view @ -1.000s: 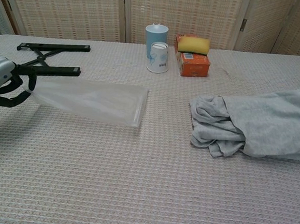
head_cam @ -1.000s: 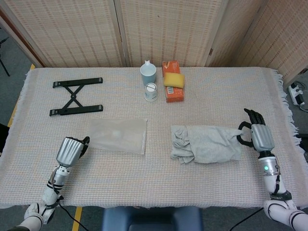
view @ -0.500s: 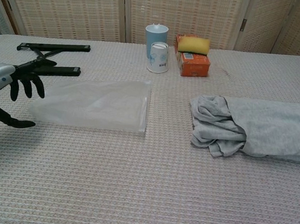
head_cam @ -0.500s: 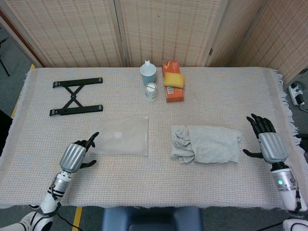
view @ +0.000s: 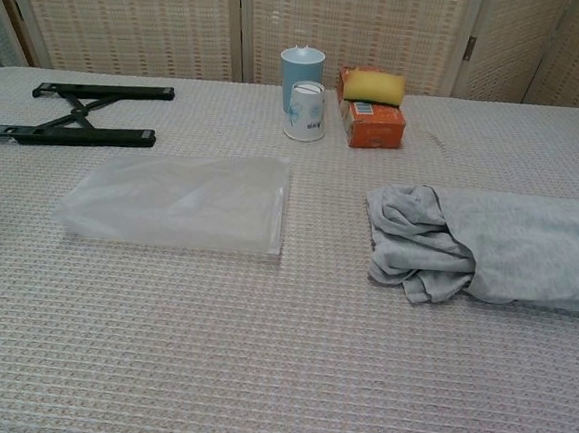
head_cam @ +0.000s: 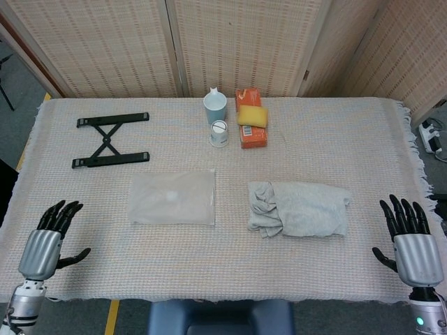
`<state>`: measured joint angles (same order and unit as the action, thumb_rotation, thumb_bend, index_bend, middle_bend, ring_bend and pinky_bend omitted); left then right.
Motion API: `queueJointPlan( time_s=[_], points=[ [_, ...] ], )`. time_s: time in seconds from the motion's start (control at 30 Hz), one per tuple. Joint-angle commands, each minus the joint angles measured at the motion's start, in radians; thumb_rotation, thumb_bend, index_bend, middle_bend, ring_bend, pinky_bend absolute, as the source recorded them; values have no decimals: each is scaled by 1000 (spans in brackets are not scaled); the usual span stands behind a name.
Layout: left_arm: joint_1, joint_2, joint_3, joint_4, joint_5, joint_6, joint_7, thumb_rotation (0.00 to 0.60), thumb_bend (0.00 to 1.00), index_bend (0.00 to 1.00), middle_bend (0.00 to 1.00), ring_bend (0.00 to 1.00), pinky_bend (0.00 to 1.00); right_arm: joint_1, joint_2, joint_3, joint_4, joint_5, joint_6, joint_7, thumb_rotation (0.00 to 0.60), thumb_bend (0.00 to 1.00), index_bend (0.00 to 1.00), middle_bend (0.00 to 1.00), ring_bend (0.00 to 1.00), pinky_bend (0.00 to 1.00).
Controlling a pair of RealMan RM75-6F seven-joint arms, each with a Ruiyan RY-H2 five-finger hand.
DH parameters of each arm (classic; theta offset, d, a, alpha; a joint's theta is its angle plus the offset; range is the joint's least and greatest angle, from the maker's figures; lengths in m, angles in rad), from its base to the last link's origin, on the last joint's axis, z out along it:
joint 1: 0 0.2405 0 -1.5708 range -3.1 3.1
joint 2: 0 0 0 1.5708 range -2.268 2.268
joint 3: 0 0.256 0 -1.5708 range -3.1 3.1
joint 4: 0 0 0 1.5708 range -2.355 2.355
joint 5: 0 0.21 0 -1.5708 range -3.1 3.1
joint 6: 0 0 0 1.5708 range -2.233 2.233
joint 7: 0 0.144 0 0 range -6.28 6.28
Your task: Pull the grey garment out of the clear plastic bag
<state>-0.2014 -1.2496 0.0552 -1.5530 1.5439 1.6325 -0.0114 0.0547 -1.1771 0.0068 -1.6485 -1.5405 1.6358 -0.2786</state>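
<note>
Left to right. The left hand (head_cam: 43, 246) hovers at the near left edge of the table (head_cam: 314, 139), fingers spread and holding nothing; it appears only in the head view. Behind it, toward the far left, lies a black folding stand (head_cam: 110, 139). The clear plastic bag (head_cam: 172, 197) lies flat and looks empty, left of centre. At the far middle stand a light blue pitcher (head_cam: 215, 106), a white paper cup (head_cam: 219, 132) just before it, and an orange box (head_cam: 251, 118) with a yellow sponge (head_cam: 252, 115) on top. The grey garment (head_cam: 299, 208) lies right of centre, wholly outside the bag and well apart from it, bunched at its left end and smooth toward the right. The right hand (head_cam: 410, 241) hovers at the near right edge, likewise spread and holding nothing.

Judged from this layout, the extraction is complete and the step in hand is retreat. Done well, both hands leave without brushing bag or cloth, so neither is dragged across the woven table cover or toward the cup and pitcher.
</note>
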Motion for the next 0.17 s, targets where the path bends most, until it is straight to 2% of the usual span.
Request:
queueJointPlan(
  time_s=[0.03,0.17],
  points=[
    [51,7,10,61,27,30,-51,600,167,161,149,63,134,-2,14,-5,-10,2,-24,30,600,69,0,0,0,0],
    [53,7,9,64,39,11,-36,600,165,162,150,63,133,-3,22,-1,-9,-9,-27,48,600,70,0,0,0,0]
  ],
)
